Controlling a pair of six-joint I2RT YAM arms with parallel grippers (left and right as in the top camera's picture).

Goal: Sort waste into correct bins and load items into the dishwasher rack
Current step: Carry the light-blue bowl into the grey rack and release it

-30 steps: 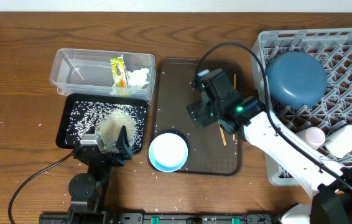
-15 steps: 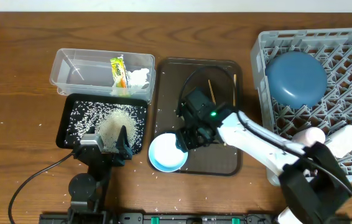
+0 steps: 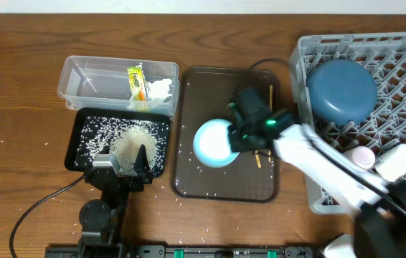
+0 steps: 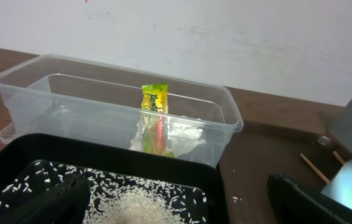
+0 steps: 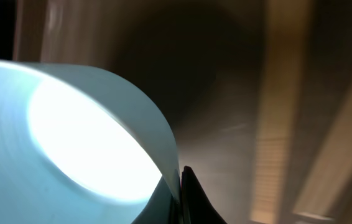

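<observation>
My right gripper [image 3: 240, 136] is shut on the rim of the small pale-blue bowl [image 3: 214, 142], which hangs tilted over the brown serving tray [image 3: 224, 188]. In the right wrist view the bowl [image 5: 70, 137] fills the left side and the gripper [image 5: 180, 183] pinches its edge. My left gripper [image 3: 124, 163] stands open over the black tray [image 3: 81, 136] of rice [image 3: 135, 136]. Two chopsticks [image 3: 270, 93] lie on the brown tray. The wrapper [image 3: 137, 82] and tissue [image 3: 160, 89] are in the clear tub [image 3: 88, 82].
The grey dishwasher rack [image 3: 404, 57] at the right holds the dark-blue dish [image 3: 341, 89], a pink cup [image 3: 363, 156] and a white cup [image 3: 398, 161]. Loose rice grains are scattered on the brown tray and the table's front.
My right gripper has shut on the bowl's rim and carried it from the brown tray's front-left corner up toward its middle, tilting it. The left arm has not moved.
</observation>
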